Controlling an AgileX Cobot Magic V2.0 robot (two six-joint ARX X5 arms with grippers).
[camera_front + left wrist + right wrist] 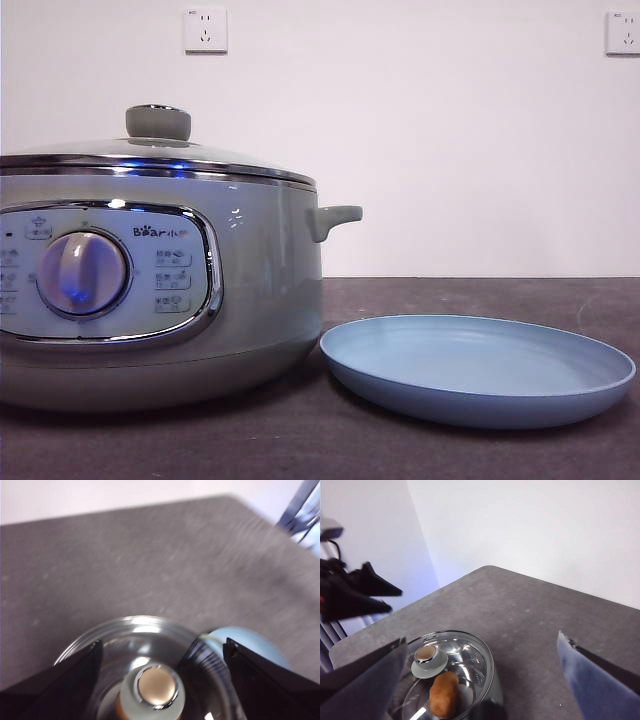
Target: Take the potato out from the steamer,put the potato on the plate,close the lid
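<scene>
The grey-green steamer [250, 280] stands at the left with the glass lid [120, 155] shut on it. The light blue plate [480, 370] lies empty to its right. The potato [444, 695] shows through the lid [470, 655] in the right wrist view, lying inside the steamer. My left gripper [162, 645] is open and hangs above the lid's knob [156, 686], apart from it. My right gripper [481, 639] is open and empty, high above the table beside the steamer. Neither arm shows in the front view.
The dark grey table [480, 295] runs to a white wall with two sockets [205, 30] [623, 32]. The steamer's side handle [335, 218] points toward the plate. The left arm [355, 595] shows dark in the right wrist view.
</scene>
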